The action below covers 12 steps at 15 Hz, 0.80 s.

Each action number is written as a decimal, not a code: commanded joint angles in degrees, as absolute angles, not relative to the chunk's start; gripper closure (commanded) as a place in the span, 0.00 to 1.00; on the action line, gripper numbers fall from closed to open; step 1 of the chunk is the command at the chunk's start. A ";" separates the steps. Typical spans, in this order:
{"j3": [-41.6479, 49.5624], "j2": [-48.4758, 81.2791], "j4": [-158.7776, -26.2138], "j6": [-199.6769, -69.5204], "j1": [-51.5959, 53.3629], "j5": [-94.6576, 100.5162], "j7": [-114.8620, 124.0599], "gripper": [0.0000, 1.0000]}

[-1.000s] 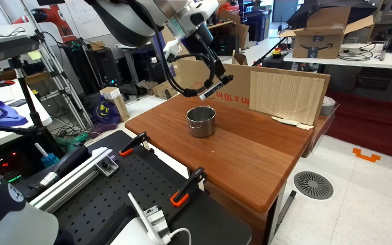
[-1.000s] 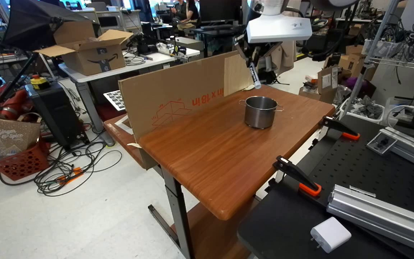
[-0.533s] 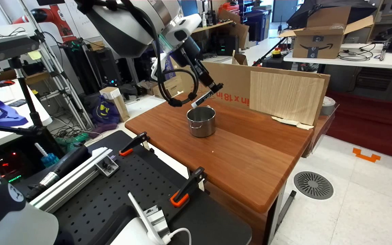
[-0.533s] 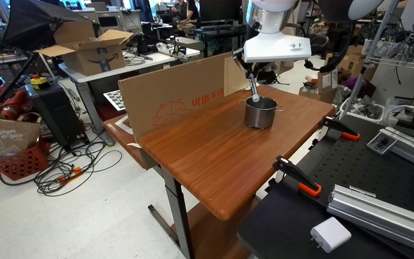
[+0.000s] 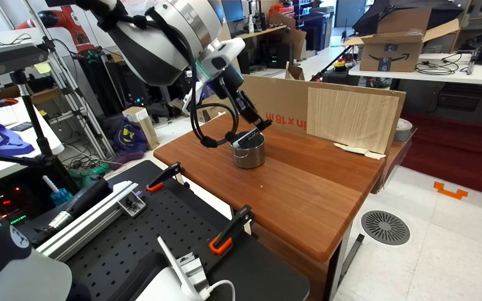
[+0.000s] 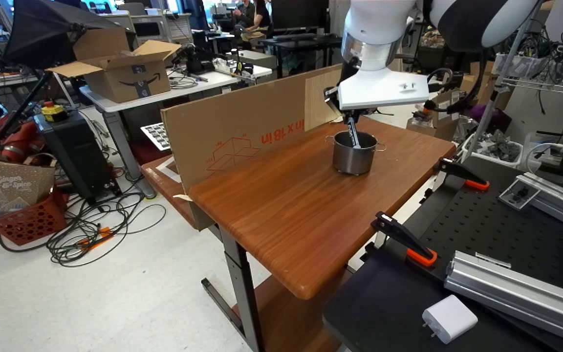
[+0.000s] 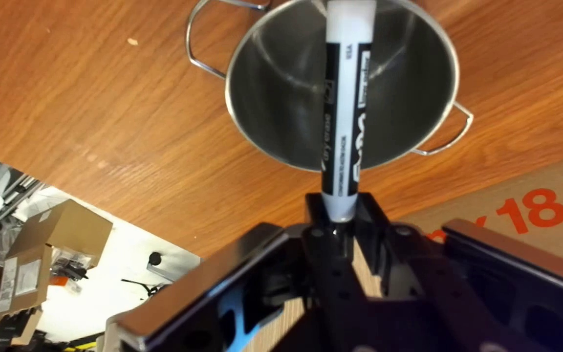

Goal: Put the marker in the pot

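1. The brown tabletop (image 5: 303, 200) is lined along its far edge by a cardboard panel (image 5: 287, 97).
2. And here the gripper (image 7: 342, 211) is clamped round one end of the marker (image 5: 248, 136)!
3. The pot (image 5: 251, 158) is stood upright, near the tabletop's middle.
4. The marker is held tilted, white end leftward at the pot's mouth in an exterior view; inside or just above, it cannot be told.

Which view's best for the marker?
Wrist view: the marker shows large, "dry erase" print legible, near end held by the gripper. Both exterior views show it smaller, tilted at the mouth of the pot, its print too small to read.
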<state>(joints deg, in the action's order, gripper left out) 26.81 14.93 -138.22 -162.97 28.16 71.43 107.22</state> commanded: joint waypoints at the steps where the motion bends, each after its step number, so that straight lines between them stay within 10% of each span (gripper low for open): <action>1: 27.14 16.26 -137.39 -162.04 28.80 72.94 109.62 0.95; 2: 27.11 16.55 -137.29 -162.04 28.76 72.73 109.54 0.95; 3: 26.96 16.67 -137.38 -161.93 28.63 72.03 108.99 0.56; 12: 26.80 14.88 -138.52 -162.87 28.34 71.48 107.54 0.00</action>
<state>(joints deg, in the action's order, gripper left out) 26.75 16.45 -137.88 -162.98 28.16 71.34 107.68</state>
